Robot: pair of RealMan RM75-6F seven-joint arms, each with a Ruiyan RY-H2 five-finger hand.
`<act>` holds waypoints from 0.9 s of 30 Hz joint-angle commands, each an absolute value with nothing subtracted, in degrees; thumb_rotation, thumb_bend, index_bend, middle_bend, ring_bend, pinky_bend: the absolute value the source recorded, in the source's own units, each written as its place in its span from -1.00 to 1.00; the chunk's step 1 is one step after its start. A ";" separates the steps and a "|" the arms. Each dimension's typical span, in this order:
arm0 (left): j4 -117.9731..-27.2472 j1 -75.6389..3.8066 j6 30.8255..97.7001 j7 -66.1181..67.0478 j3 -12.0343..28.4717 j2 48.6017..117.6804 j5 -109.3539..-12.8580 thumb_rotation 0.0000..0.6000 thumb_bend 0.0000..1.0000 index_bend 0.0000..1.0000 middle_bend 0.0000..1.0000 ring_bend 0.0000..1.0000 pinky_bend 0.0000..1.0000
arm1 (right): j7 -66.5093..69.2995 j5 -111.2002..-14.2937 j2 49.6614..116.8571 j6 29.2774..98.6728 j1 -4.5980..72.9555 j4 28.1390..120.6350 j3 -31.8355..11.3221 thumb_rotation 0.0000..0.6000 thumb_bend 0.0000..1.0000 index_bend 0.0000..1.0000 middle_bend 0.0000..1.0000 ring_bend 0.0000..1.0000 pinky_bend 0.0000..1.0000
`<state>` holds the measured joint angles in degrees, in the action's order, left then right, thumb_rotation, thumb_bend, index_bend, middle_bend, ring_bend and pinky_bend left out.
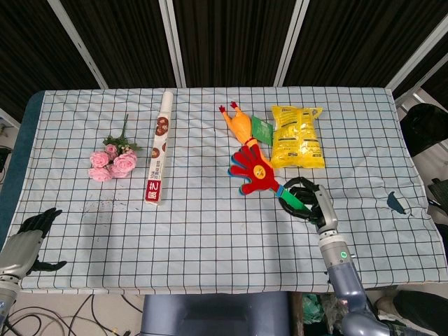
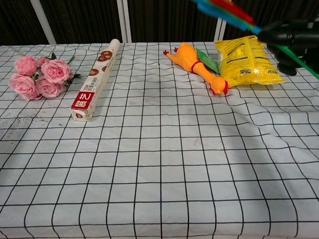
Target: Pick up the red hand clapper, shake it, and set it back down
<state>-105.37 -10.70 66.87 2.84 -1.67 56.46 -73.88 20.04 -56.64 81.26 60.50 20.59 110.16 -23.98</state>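
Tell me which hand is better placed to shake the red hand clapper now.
The right hand: it already holds the red hand clapper by its green handle, lifted above the table. The left hand is open at the table's near left corner, far from it.

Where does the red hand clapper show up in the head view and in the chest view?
Head view: the red hand clapper sits right of centre, held by its handle in the right hand, just below the rubber chicken.
Chest view: only part of it shows, at the top edge right of centre, raised above the table.
Shared landmark: the yellow snack bag, beside the clapper in both.
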 commanded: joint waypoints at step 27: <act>-105.34 -10.80 66.68 3.15 -2.01 56.68 -74.48 1.00 -1.00 -1.00 -1.00 -1.00 -1.00 | 24.42 -58.45 86.68 74.06 19.38 116.62 -29.93 1.00 0.55 0.73 0.76 0.64 0.65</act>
